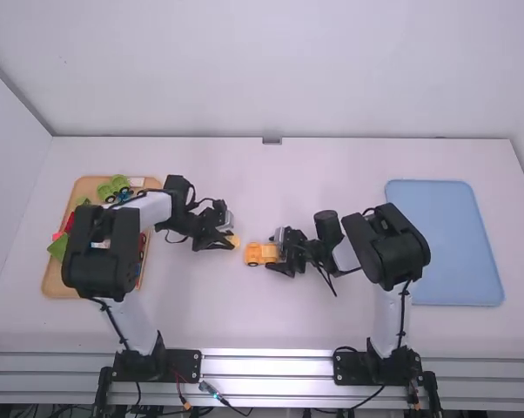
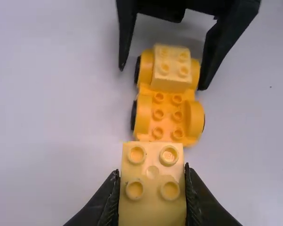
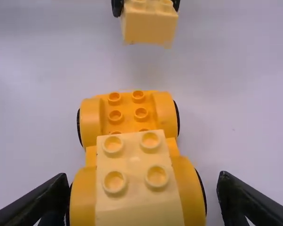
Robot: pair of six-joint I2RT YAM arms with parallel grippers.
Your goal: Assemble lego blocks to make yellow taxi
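Observation:
In the high view my left gripper (image 1: 231, 241) is left of the yellow car base (image 1: 261, 253), and my right gripper (image 1: 282, 255) is at the base's right end. The left wrist view has my left gripper (image 2: 152, 188) shut on a light yellow block (image 2: 152, 202) with studs on top, held just off the base (image 2: 168, 117). A light yellow block (image 3: 134, 183) sits on one end of the car base (image 3: 125, 113). Around that end, my right gripper (image 3: 144, 202) stands open, a gap on one side only. Bare studs show on the base's other end.
At the left, a wooden tray (image 1: 60, 286) holds green, red and other coloured blocks, partly beneath the left arm. A blue tray (image 1: 453, 244) lies at the right, beside the right arm.

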